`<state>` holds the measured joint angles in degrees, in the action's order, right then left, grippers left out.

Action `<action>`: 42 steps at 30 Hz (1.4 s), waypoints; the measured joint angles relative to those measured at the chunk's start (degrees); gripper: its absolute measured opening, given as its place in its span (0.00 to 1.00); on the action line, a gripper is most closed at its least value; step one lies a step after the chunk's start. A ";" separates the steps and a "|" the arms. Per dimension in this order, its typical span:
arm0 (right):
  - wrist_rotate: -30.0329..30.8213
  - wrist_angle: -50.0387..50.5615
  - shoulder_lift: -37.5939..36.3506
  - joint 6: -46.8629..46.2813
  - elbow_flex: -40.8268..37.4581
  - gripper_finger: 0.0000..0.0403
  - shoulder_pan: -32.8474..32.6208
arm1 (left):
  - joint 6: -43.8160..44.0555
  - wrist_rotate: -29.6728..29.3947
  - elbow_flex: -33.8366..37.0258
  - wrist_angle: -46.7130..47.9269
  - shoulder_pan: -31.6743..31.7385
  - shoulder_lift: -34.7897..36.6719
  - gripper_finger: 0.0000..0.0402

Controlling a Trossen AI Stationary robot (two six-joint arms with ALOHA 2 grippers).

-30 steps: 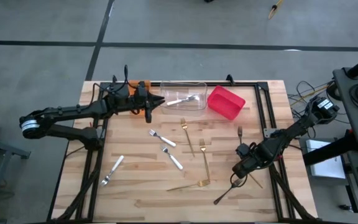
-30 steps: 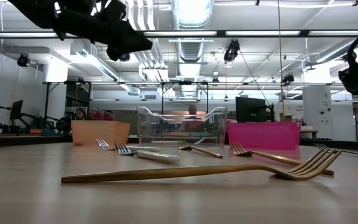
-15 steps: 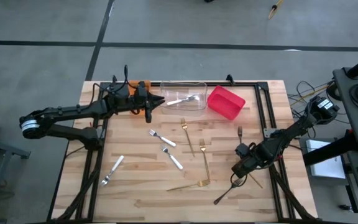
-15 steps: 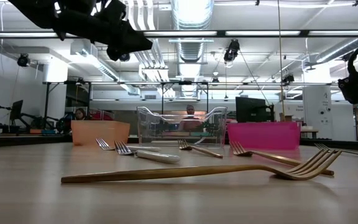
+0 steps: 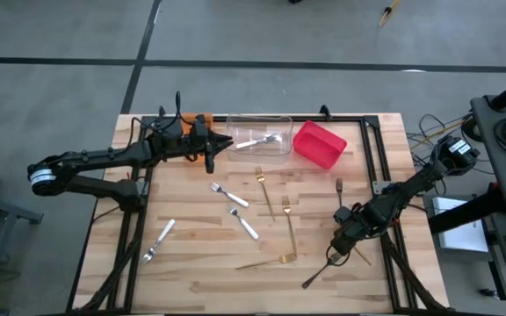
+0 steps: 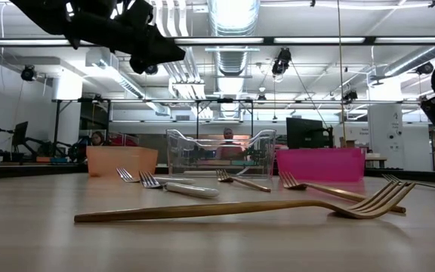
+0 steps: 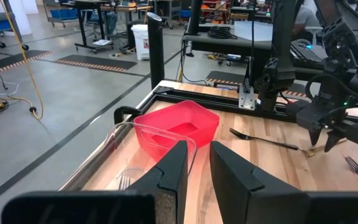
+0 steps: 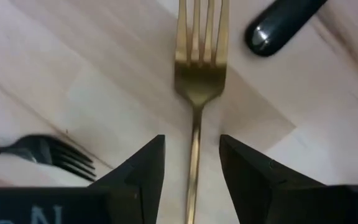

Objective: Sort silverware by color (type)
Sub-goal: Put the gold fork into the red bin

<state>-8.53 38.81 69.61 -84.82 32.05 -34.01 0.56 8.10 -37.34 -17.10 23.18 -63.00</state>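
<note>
While hanging low at lower right of the high view: right gripper [image 5: 339,242], fingers [image 8: 145,168] partly open and empty, set astride the handle of a gold fork [image 8: 201,68]; tines pointing away from the wrist, handle centred in the gap; placed so, by the look of it, for closing squarely on the slim handle rather than on the broader head; not yet closed on it.

Just beside that fork: black fork [image 8: 42,152] at lower left of the right wrist view, and a black handle end [image 8: 284,25] at its upper right; both close enough to be nudged on a careless close; likely reason for the centred approach.

Left gripper [image 5: 220,147]: waiting at upper left of the high view, over the near end of the clear bin [image 5: 279,123]; fingers [image 7: 173,171] narrowly apart, holding nothing.

Bins, along the top edge of the table [image 5: 191,281]: orange bin [image 5: 203,118], largely hidden under the left arm; clear bin, holding a silver utensil [image 5: 257,140]; red bin [image 5: 319,145], showing nothing inside.

Loose silverware, centre of the high view: silver forks [image 5: 228,194], [image 5: 243,223], [image 5: 159,240]; gold forks [image 5: 264,191], [image 5: 289,228], [image 5: 266,262]; black forks [image 5: 339,189], [image 5: 319,272].

Judged early in the sort; most pieces unsorted.
</note>
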 joint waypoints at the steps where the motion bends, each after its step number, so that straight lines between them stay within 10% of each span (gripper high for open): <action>1: 0.27 -0.11 0.23 -0.02 -0.18 0.35 0.00 | 0.00 0.00 0.00 0.00 0.00 0.00 0.13; 19: 0.61 0.28 8.93 4.39 -0.52 0.07 0.01 | 0.00 -0.01 0.00 0.00 0.00 0.00 0.13; 42: 10.47 2.85 -0.49 5.45 3.58 0.07 0.14 | -0.02 -0.02 0.00 -0.02 0.00 0.00 0.13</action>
<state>1.95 41.66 69.12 -79.37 35.63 -33.87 0.54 8.08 -37.34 -17.12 23.18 -63.00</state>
